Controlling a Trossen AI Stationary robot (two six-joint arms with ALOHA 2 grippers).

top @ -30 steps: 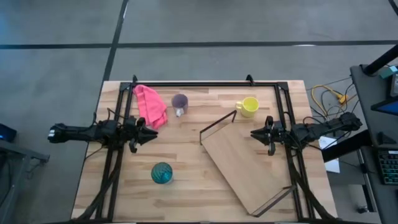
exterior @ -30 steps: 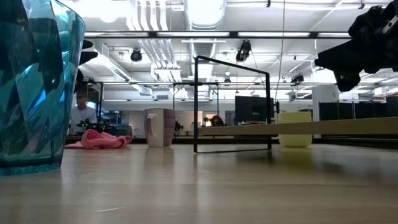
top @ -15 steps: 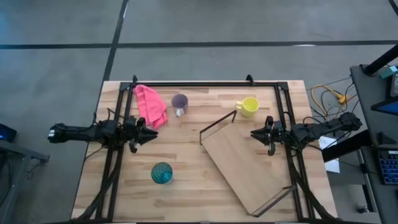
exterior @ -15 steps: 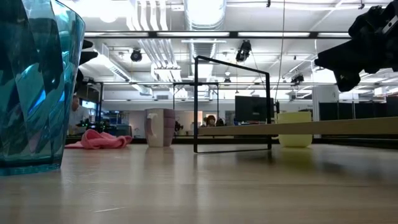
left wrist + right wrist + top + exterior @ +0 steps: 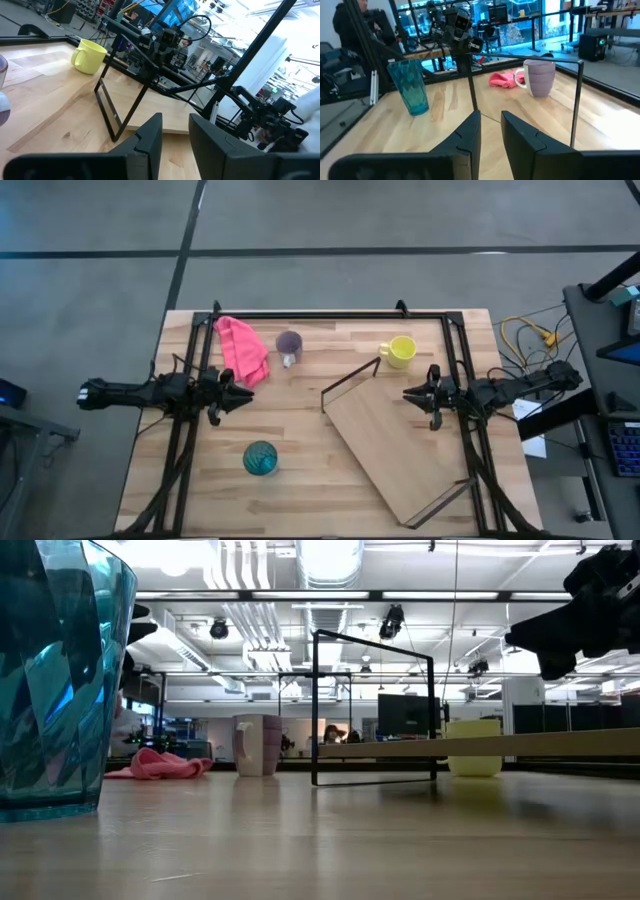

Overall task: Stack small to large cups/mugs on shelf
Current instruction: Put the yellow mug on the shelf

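Observation:
The teal ribbed cup stands on its base at the table's near left. It fills the left of the low view. The purple mug and the yellow mug stand near the far edge. The plywood shelf lies slantwise at the near right on its black wire brackets. My left gripper hovers at the left, open and empty. It also shows in its own wrist view. My right gripper hovers over the shelf's far end, part open and empty. It also shows in its own wrist view.
A pink cloth lies left of the purple mug. Black frame rails run along the far edge and both sides of the table. Bare tabletop lies between the teal cup and the shelf. A person shows in the room beyond.

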